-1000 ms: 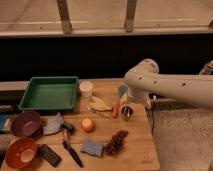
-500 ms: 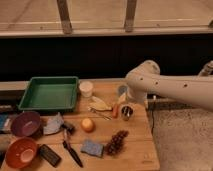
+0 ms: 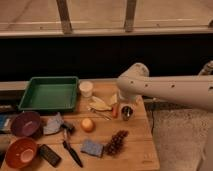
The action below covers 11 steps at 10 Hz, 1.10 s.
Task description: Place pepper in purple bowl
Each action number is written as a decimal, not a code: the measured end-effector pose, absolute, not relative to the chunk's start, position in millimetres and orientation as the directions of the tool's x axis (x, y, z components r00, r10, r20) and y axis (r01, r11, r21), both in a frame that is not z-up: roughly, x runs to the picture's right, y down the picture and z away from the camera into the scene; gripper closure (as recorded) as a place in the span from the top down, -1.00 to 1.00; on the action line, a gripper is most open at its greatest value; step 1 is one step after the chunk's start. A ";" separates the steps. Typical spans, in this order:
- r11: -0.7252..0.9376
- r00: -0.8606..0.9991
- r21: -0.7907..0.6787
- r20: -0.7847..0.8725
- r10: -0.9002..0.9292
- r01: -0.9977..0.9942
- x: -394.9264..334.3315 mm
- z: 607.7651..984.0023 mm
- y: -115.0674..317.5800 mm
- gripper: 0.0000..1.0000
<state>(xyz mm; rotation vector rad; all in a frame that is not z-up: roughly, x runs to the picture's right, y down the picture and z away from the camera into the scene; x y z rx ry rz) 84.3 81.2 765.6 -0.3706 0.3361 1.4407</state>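
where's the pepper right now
The pepper lies right of centre on the table, between a yellow peel and a small cup, just below the gripper.

A wooden desk (image 3: 140,150) carries a green tray (image 3: 50,92), white cup (image 3: 86,88), pepper (image 3: 115,110) beside a small metal cup (image 3: 126,112), orange fruit (image 3: 88,124), grapes (image 3: 116,142), blue sponge (image 3: 92,148), and a purple bowl (image 3: 26,123) and orange-red bowl (image 3: 21,152) at left; the end effector (image 3: 123,104) hangs over the pepper
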 end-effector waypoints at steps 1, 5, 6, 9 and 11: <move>0.171 0.177 -0.052 -0.421 0.889 -0.984 70.8 771.2 80.7 0.58; 0.437 0.471 -0.175 -0.350 0.810 -0.882 60.5 782.6 79.3 0.58; 0.471 0.510 -0.194 -0.337 0.792 -0.860 58.8 784.0 79.0 0.58; 0.496 0.537 -0.206 -0.328 0.777 -0.844 57.3 785.1 79.0 0.58; 0.484 0.521 -0.194 -0.367 0.771 -0.853 59.1 791.9 82.5 0.58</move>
